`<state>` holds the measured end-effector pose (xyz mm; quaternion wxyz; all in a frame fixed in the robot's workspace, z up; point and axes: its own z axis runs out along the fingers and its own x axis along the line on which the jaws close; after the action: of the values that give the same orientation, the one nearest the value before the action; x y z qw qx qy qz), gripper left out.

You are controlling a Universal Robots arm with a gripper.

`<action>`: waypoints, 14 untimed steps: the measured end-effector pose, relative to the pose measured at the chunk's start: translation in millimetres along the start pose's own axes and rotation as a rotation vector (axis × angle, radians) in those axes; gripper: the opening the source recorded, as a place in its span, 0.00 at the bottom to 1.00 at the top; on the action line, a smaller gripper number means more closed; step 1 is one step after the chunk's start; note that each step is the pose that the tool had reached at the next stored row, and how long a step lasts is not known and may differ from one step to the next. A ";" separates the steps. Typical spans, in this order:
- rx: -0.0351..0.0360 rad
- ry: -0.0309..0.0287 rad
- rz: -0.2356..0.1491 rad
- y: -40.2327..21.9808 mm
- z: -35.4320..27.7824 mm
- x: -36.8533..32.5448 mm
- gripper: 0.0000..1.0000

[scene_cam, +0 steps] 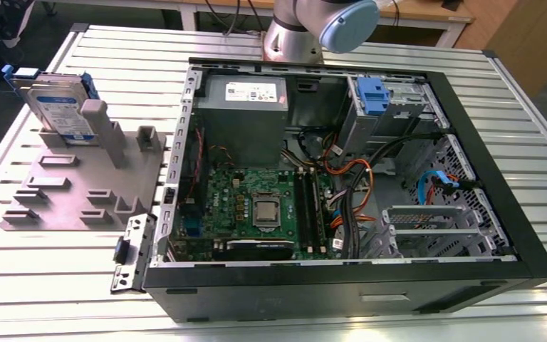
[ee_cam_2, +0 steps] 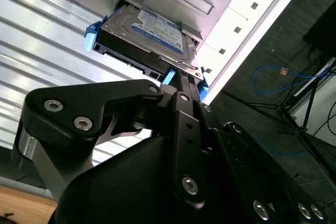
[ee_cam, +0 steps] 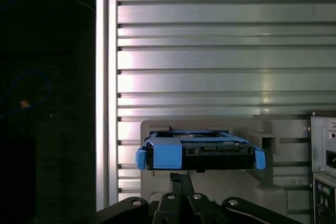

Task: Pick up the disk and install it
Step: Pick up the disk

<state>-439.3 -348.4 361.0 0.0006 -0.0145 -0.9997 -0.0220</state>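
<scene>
The disk (scene_cam: 57, 107) stands on edge in a slot of the grey holder (scene_cam: 74, 196) at the exterior view's left, its silver body with the white-and-blue label facing out and its blue carrier frame around it. Both wrist views look at the disk (ee_cam_2: 157, 27) (ee_cam: 199, 150) from a distance, still seated in the holder. My gripper (ee_cam: 181, 178) (ee_cam_2: 179, 77) points toward it with its black fingers pressed together and nothing between them. It is apart from the disk.
The open black computer case (scene_cam: 501, 178) lies on the slatted metal table (scene_cam: 45, 285), right of the holder. Inside are a grey power supply (scene_cam: 245, 107), a motherboard (scene_cam: 254, 206), cables and a drive bay with a blue latch (scene_cam: 373, 96). The arm's joint (scene_cam: 326, 25) stands behind the case.
</scene>
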 end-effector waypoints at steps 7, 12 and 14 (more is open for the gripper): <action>0.0000 0.0003 -0.006 0.0 0.0 0.0 0.11; 0.0001 0.0005 -0.009 0.0 0.0 0.0 0.11; 0.0000 0.0005 -0.011 0.0 0.0 0.0 0.11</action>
<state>-439.3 -348.4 361.0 0.0007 -0.0091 -0.9997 -0.0220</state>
